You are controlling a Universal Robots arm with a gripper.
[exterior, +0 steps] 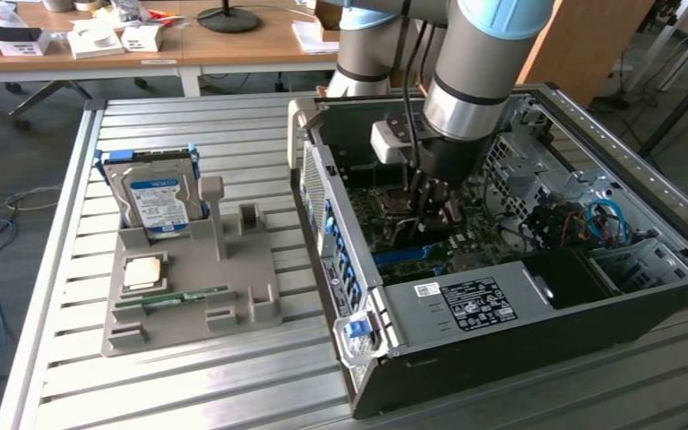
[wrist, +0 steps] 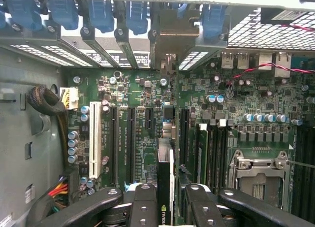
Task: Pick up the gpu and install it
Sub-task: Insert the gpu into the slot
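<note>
The gpu (wrist: 165, 185) appears edge-on as a thin dark card with a small green logo, gripped between my gripper's (wrist: 165, 207) black fingers (wrist: 144, 203). Its metal bracket (wrist: 170, 37) reaches the rear slot openings of the case. The card stands upright over the green motherboard (wrist: 133, 89), between the long black slots (wrist: 129, 138) and the memory slots (wrist: 209, 153). How deep it sits in a slot cannot be told. In the exterior view my gripper (exterior: 423, 204) reaches down inside the open PC case (exterior: 500, 305), with the gpu (exterior: 419, 224) dark beneath it.
On the slatted table to the exterior view's left stands a grey holder (exterior: 230, 269) with a hard drive (exterior: 159, 197), a square chip (exterior: 143, 269) and a green memory stick (exterior: 189, 296). Cables (exterior: 601, 219) and drive cages fill the case's right side. A processor socket (wrist: 258, 175) lies beside the memory slots.
</note>
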